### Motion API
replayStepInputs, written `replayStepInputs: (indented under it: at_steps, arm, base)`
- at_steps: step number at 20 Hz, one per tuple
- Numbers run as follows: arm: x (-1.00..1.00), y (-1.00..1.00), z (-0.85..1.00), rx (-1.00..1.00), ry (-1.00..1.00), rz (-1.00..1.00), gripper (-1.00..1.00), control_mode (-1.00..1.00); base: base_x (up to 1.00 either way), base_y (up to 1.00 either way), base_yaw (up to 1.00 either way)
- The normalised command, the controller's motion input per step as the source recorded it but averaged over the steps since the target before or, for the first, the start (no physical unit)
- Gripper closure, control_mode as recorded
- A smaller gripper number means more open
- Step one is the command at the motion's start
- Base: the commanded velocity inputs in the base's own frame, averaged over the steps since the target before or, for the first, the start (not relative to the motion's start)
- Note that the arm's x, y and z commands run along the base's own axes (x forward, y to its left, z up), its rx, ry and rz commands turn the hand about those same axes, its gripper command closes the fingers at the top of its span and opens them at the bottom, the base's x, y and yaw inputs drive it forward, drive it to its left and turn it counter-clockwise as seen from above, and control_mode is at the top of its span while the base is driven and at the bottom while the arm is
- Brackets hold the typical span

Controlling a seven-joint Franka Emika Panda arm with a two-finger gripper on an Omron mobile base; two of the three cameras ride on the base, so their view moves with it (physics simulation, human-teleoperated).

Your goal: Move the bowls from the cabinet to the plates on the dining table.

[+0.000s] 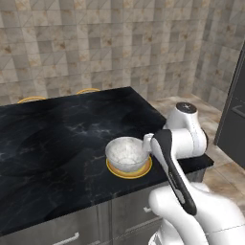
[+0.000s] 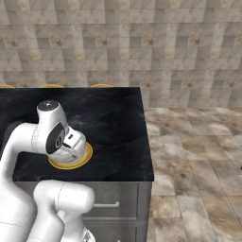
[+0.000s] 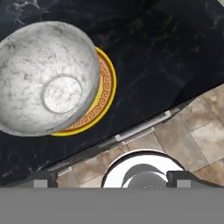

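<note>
A marbled whitish-grey bowl (image 1: 127, 153) (image 3: 48, 78) sits upright on an orange-yellow plate (image 1: 139, 170) (image 2: 84, 157) (image 3: 107, 87) near the front right corner of the black marble dining table (image 1: 57, 134) (image 2: 118, 118). My gripper (image 3: 116, 181) hangs just above and beside the bowl's rim, toward the table's near edge. It is open, fingers wide apart, with nothing between them. In the right base view my hand covers most of the bowl. Stools stand along the table's far edge. The cabinet is out of view.
Grey drawers with short silver handles (image 1: 67, 238) (image 2: 106, 204) run under the table's near edge. Tiled floor (image 2: 189, 156) opens to the right of the table. A dark tall unit (image 1: 234, 115) stands at the far right. A tiled wall lies beyond.
</note>
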Motion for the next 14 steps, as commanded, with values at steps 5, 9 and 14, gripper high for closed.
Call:
replayStepInputs:
  at_steps: [5,9,14]
  arm:
    - [-0.70,0.01,0.53,-0.06,-0.04,0.16,-1.00,-1.00]
    - [-0.58,0.00,0.53,-0.12,-0.05,0.11,-1.00,-1.00]
    - [-0.42,0.00,0.57,-0.10,-0.06,0.08,-1.00,-1.00]
  base:
    - [0.00,0.00,0.00]
    - [0.00,0.00,0.00]
    - [0.00,0.00,0.00]
